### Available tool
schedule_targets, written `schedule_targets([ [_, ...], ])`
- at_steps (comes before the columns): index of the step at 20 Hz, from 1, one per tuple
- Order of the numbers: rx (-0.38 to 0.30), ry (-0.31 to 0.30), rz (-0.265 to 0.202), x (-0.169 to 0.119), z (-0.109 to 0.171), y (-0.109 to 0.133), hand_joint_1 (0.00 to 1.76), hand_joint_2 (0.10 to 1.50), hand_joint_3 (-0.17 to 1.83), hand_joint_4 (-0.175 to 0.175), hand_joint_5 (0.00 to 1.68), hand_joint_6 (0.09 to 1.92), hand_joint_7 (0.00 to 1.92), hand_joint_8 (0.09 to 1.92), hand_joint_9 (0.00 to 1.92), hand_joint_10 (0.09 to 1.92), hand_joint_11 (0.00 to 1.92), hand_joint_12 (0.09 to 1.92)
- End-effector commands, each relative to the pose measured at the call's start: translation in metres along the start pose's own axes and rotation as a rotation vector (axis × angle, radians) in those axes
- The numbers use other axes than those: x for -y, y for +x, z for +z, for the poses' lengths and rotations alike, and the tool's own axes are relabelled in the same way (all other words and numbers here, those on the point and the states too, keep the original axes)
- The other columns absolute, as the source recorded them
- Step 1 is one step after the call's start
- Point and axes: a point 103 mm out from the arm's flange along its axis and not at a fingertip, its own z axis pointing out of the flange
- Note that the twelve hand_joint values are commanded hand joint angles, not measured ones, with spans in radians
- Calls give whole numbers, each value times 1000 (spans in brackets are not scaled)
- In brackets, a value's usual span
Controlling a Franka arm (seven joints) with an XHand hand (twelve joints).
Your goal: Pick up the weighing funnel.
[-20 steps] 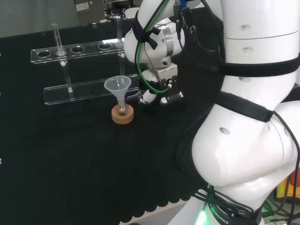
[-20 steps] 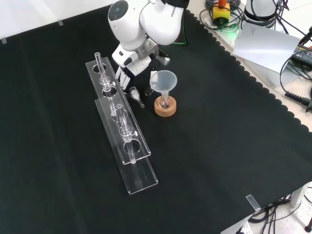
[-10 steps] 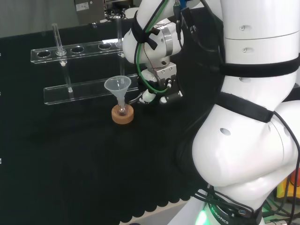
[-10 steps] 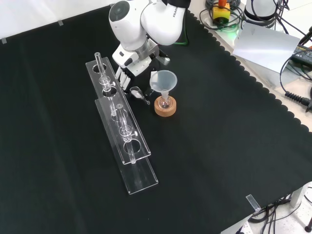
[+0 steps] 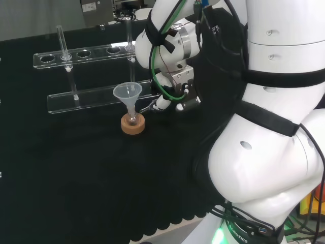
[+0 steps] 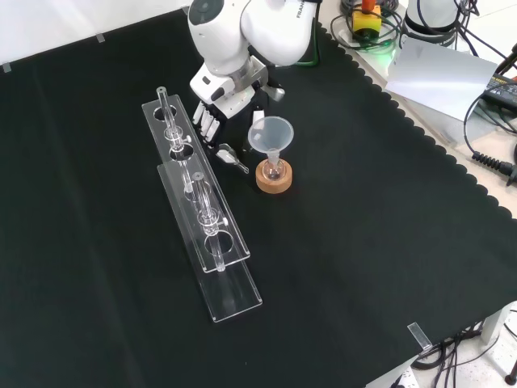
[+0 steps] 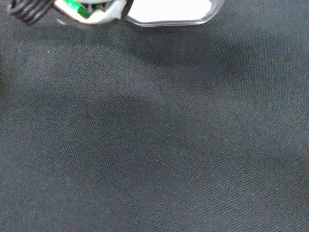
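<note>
The weighing funnel, a small clear scoop with a short stem, sits just below the black and white hand in the front view, between the rack and the big funnel. In the head view its thin stem sticks out leftwards from the curled fingers towards the big funnel. The hand is close to its bowl end. The piece still touches the cloth. A blurred white part of the hand hangs over bare black cloth in the wrist view.
The big funnel stands in a small flask on a cork ring, close beside the hand. A long clear test-tube rack with upright tubes lies on the hand's other side.
The weighing funnel has swung round on the cloth, stem towards the big funnel. The hand and wrist have risen slightly.
</note>
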Motion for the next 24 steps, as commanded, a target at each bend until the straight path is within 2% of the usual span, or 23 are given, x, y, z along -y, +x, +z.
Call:
schedule_targets([
  [1, 41, 5, -35, 1, -1, 0, 882, 664, 575, -45, 612, 751, 671, 712, 868, 488, 626, 1232],
  [8, 101, 9, -82, -3, 1, -3, 914, 637, 597, -35, 521, 755, 566, 715, 746, 496, 544, 1258],
  [15, 112, 13, -90, -5, 4, -8, 924, 628, 614, -31, 512, 755, 542, 716, 706, 520, 513, 1275],
  [24, 117, 20, -105, -9, 6, -10, 935, 634, 624, -19, 587, 783, 556, 720, 712, 534, 510, 1276],
])
